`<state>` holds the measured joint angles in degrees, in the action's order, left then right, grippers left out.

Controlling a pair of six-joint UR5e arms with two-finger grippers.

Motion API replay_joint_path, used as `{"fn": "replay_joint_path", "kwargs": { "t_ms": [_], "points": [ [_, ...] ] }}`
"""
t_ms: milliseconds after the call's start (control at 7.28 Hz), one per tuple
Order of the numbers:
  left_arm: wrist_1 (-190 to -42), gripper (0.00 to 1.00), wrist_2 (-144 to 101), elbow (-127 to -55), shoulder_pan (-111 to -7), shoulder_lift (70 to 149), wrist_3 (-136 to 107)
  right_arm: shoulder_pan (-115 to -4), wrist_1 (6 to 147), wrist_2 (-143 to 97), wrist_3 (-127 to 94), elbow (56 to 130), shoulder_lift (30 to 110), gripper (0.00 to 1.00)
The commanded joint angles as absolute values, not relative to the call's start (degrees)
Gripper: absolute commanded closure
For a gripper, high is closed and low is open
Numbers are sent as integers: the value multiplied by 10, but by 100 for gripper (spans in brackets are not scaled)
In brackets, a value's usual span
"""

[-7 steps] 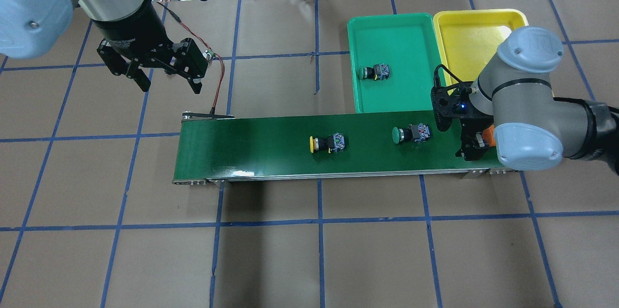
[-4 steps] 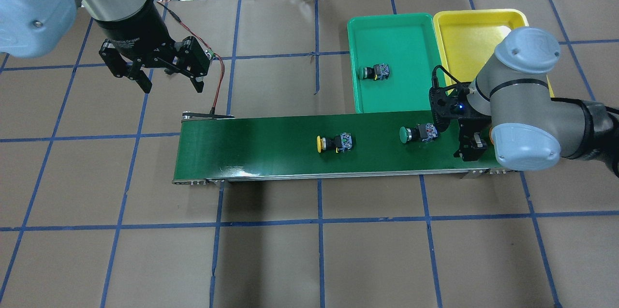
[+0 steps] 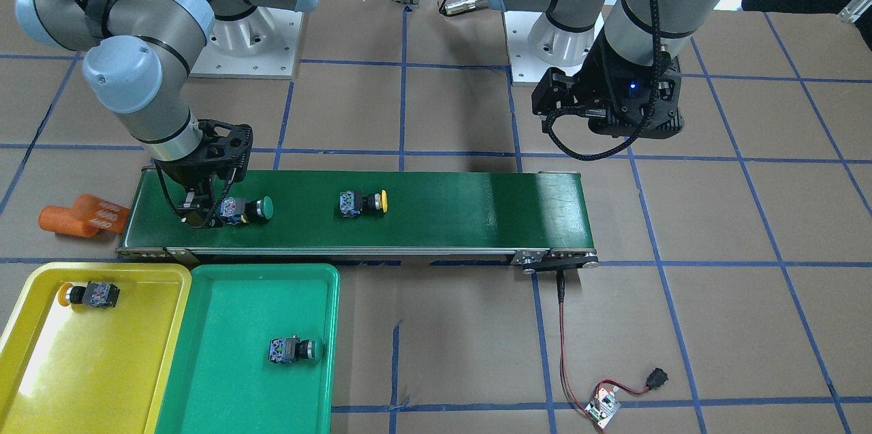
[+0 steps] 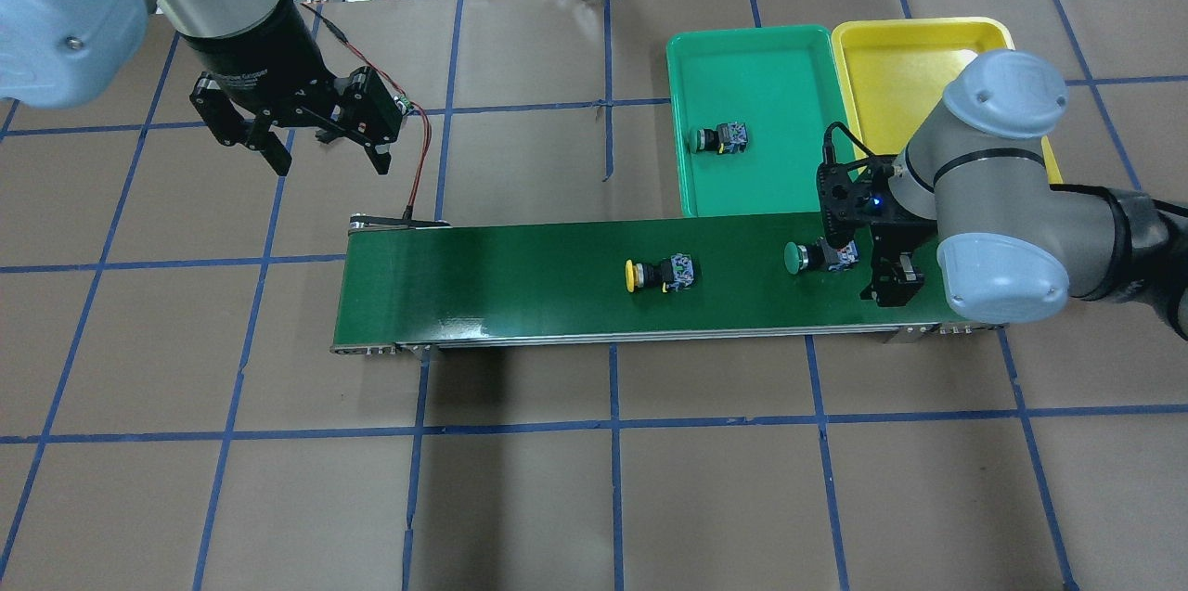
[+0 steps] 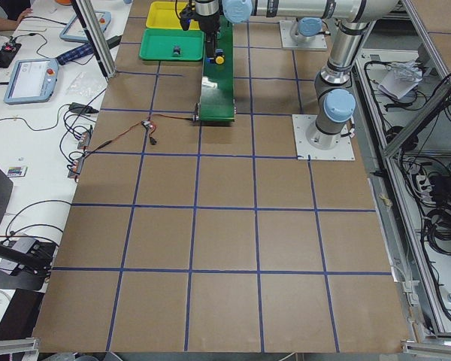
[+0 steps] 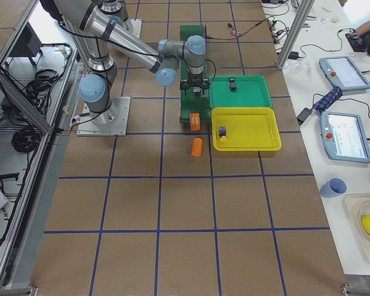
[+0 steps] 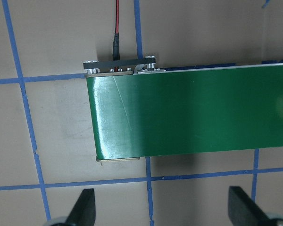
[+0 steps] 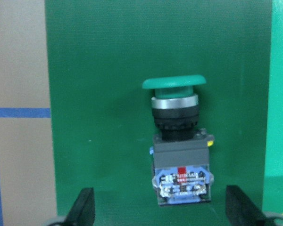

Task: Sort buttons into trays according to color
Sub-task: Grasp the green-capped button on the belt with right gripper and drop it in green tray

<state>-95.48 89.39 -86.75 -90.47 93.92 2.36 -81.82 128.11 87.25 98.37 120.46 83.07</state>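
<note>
The right end effector hangs low over the conveyor belt, near the end that lies beside the trays. Its two fingers are spread wide and grip nothing. A green-capped button lies on its side on the belt. Its terminal end sits between the two fingertips with a gap on either side, and its cap points away along the belt. A yellow-capped button lies near the middle of the belt, also on its side and well apart from the first, with its cap toward the belt's other end.

The left end effector is held high over the brown tabletop near that other end of the belt. Its fingers are wide apart and empty, and its wrist camera looks down on the belt's end and the red-wired plug there.

The green tray and the yellow tray stand side by side with rims touching, just beside one long edge of the belt. A second green button lies on its side in the green tray. A second yellow button lies in the yellow tray, near the corner closest to the belt. An orange cylinder lies on the tabletop just past the belt's end by the right arm. A small circuit board with red wires lies on the tabletop well apart from the trays
</note>
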Motion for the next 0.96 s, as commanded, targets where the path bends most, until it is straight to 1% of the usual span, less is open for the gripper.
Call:
{"fn": "replay_joint_path", "kwargs": {
  "t_ms": [0,137,275,412,549,824],
  "points": [
    [-954,0,893,-867,-905,939,24,-818,1281,873,985,1204,826,32],
    [-954,0,894,-867,-904,939,24,-818,1281,878,984,1199,826,80],
    [-954,0,894,-867,-904,939,24,-818,1279,880,983,1185,824,89],
    [-954,0,893,-867,-904,939,23,-818,1280,881,983,1173,816,91],
    [-954,0,895,-867,-905,937,23,-817,1284,881,984,1157,808,90],
    [-954,0,895,-867,-904,938,23,-816,1273,889,981,1069,747,89]
  ]
}}
